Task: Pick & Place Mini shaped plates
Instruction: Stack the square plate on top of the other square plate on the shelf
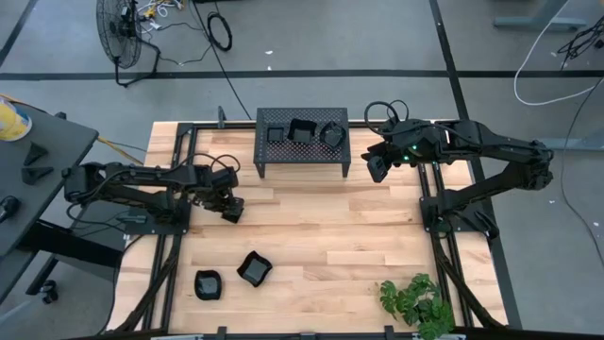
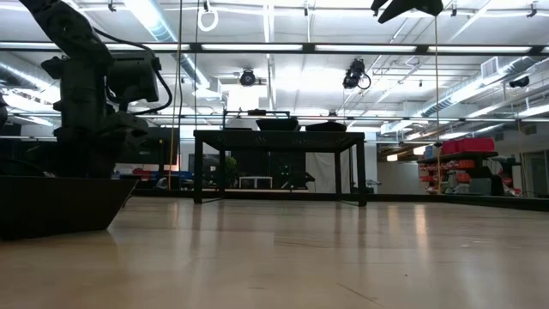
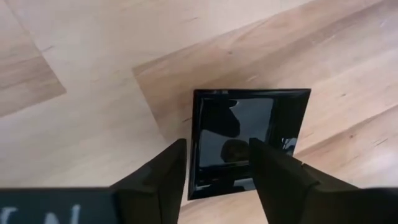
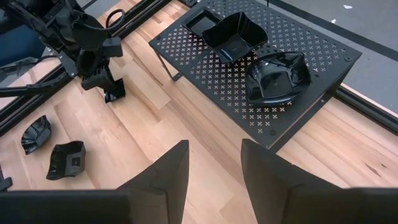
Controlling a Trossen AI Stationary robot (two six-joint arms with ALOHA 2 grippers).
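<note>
1. Left gripper (image 1: 232,210) sits low over the left-middle of the wooden table (image 1: 377,236) in the high view, right at a small square plate (image 1: 233,213); right gripper (image 1: 378,166) hangs just off the right end of the perforated stand (image 1: 302,151), which carries three black plates (image 1: 302,130); two more plates (image 1: 255,269) lie apart from each other near the front edge, well left of a green plant (image 1: 415,300).
2. Low view: the stand (image 2: 279,136) shows in the middle distance with dish rims poking above its top; one dark plate (image 2: 60,204) looms close on the left.
3. Left wrist view: fingers (image 3: 163,174) are spread apart, straddling the left edge of the glossy square plate (image 3: 249,134); can't tell if they touch it.
4. Right wrist view: fingers (image 4: 166,173) are parted and hold nothing; stand (image 4: 217,74) and its plates (image 4: 277,76) lie ahead.
</note>
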